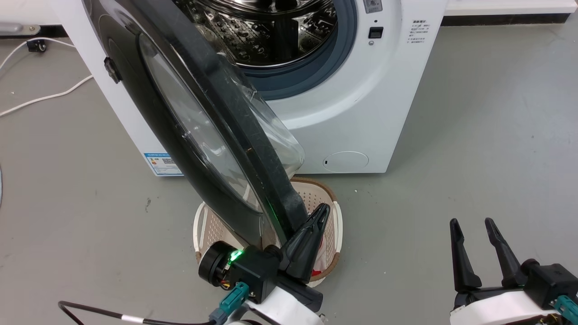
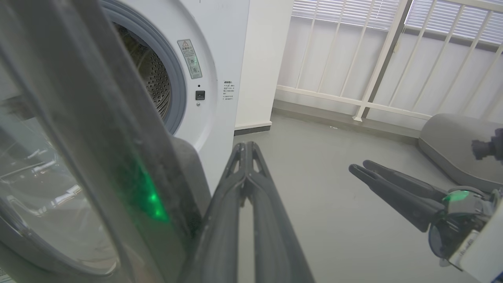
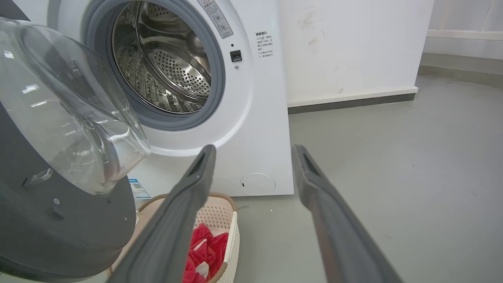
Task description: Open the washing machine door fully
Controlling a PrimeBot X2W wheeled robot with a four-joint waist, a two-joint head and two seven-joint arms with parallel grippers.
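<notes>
Glossy black door [image 1: 135,104], clear glass centre, upper left. White machine [image 1: 370,117], grey-blue seal [image 1: 343,45], silver drum [image 3: 173,67] dotted with holes. Bottom centre, beige perforated basket [image 1: 311,194], red cloth [image 3: 204,243] inside. Plain grey floor [image 1: 474,135].

Floor [image 1: 474,135]: grey, smooth, few dark specks at left. Washing machine [image 1: 361,113]: white front-loader, stands far centre, by white wall. Basket [image 1: 316,196]: beige, perforated, brown rim; on floor just in front of machine, twd left of its base. Cable [image 1: 45,97]: white, thin, snakes across far-left floor. Padded lump [image 2: 448,145]: grey, rounded; on floor well right of machine, near railing.
</notes>
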